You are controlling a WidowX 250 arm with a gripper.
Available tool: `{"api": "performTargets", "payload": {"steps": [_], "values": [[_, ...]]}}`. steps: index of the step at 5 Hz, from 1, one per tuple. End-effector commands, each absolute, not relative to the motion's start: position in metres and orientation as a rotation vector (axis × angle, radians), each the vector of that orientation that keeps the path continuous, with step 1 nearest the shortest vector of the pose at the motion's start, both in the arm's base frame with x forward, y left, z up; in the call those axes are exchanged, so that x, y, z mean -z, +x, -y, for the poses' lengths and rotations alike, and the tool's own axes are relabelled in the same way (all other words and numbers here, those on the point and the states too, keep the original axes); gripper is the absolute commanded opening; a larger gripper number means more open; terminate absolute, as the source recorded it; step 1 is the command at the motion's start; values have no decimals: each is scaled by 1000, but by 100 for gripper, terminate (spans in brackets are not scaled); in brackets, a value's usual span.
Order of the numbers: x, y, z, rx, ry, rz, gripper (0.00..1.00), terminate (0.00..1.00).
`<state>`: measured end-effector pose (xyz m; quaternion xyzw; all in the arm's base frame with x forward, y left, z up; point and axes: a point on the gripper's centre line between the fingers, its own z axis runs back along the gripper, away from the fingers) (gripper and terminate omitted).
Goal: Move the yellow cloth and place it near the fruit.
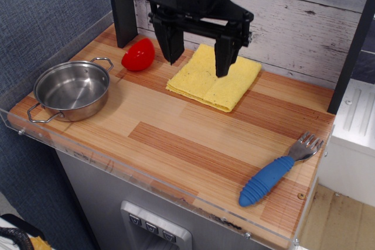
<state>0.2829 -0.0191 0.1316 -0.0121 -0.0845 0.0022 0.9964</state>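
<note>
Two spread fingers of the gripper (198, 64) hang wide above the yellow cloth (214, 77).

The gripper (198, 62) covers part of the yellow cloth (218, 79), so part of its back edge cannot be seen. The fingertips (222, 69) do not touch the cloth but hang above it. The arm above the gripper is cut off by the top edge of the frame. The dark post (122, 4) at upper left runs out of the top edge too. A small yellow object (36, 243) at the bottom left corner is cut off and cannot be identified.
</note>
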Motion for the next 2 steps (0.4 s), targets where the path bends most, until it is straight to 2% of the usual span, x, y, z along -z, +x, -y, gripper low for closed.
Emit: {"api": "performTargets", "payload": {"steps": [1,2], "values": [[-139,283,15,19,-57,187,100,0],[-139,283,15,19,-57,187,100,100]]}}
